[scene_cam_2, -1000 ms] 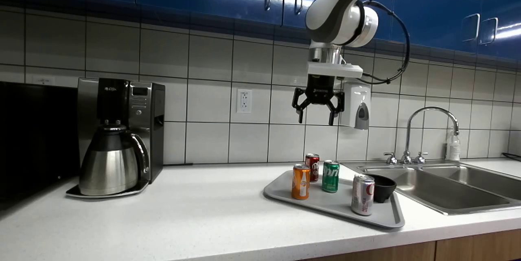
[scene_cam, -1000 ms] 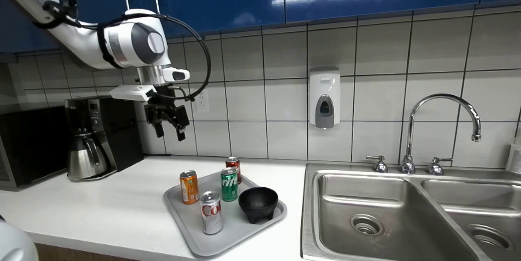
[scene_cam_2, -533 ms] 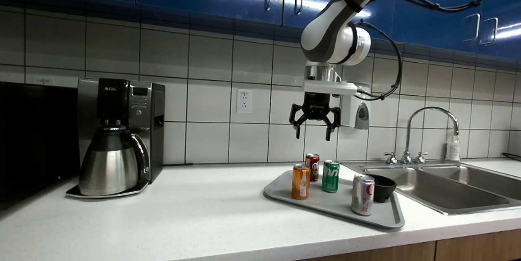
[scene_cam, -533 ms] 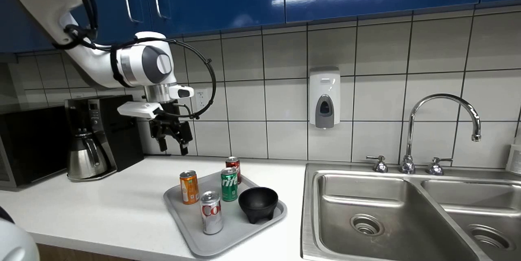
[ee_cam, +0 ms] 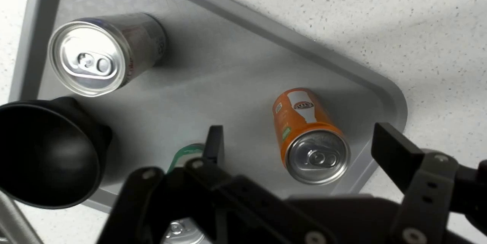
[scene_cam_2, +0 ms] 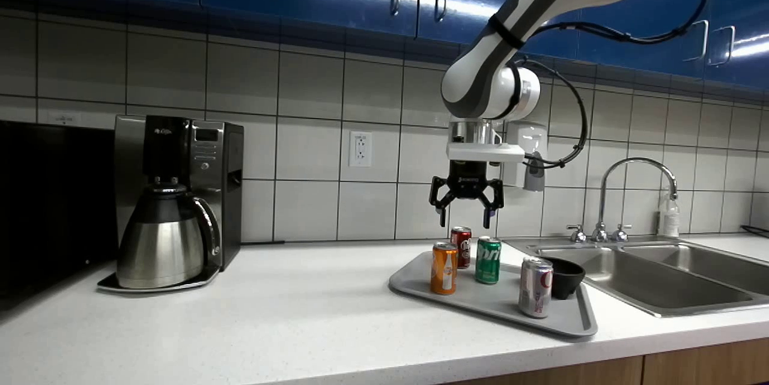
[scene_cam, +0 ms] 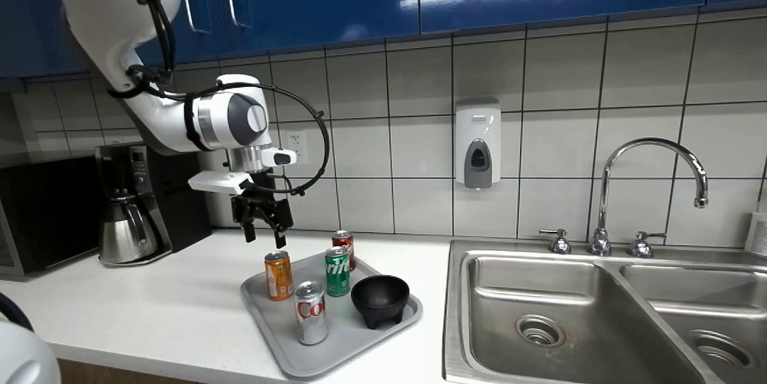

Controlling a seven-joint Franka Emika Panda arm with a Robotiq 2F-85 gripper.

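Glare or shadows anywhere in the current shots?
Wrist view: glare whitens the top of the silver can, and a soft shadow lies on the tray beside the orange can. Both exterior views: light streaks reflect off the blue cabinets.

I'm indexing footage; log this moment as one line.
claw: open, empty; likely nearest: orange can; tray also: silver can, green can, red can, black bowl

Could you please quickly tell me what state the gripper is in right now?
Gripper: open, holding nothing; its jaws stand apart, higher than the orange can.
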